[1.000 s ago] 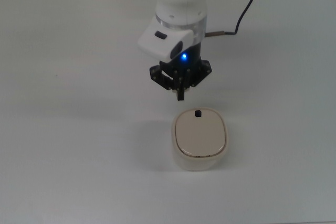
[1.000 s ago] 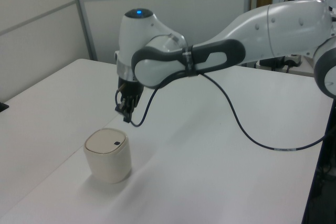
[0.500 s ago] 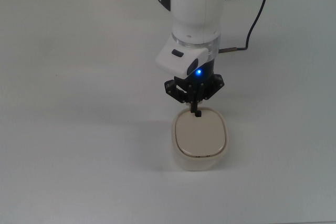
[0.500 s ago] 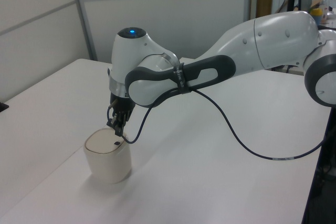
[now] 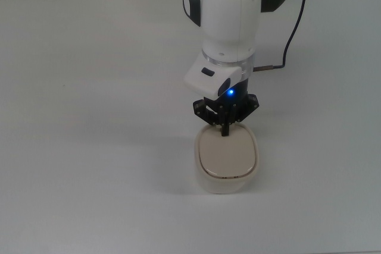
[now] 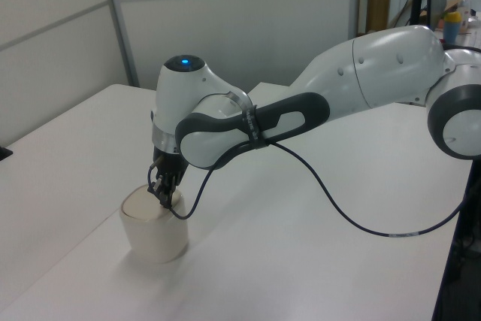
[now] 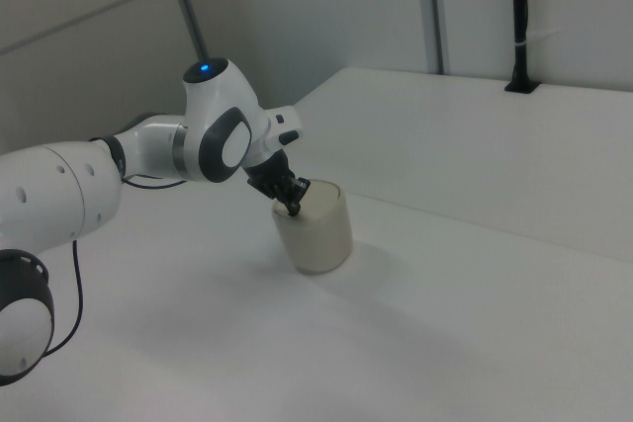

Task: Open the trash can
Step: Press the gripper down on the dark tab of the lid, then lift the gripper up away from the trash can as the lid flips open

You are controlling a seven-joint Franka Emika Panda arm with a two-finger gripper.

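Hand (image 5: 225,132) now lower, onto trash can (image 5: 226,160)

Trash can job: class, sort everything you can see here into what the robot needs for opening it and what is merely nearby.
Belongs to the job:
- trash can with its beige lid
- tool, shut, its tip down at the lid's edge nearest the arm

Merely nearby:
- black cable trailing from the arm
- white table
- black post at the table's far edge in the right view
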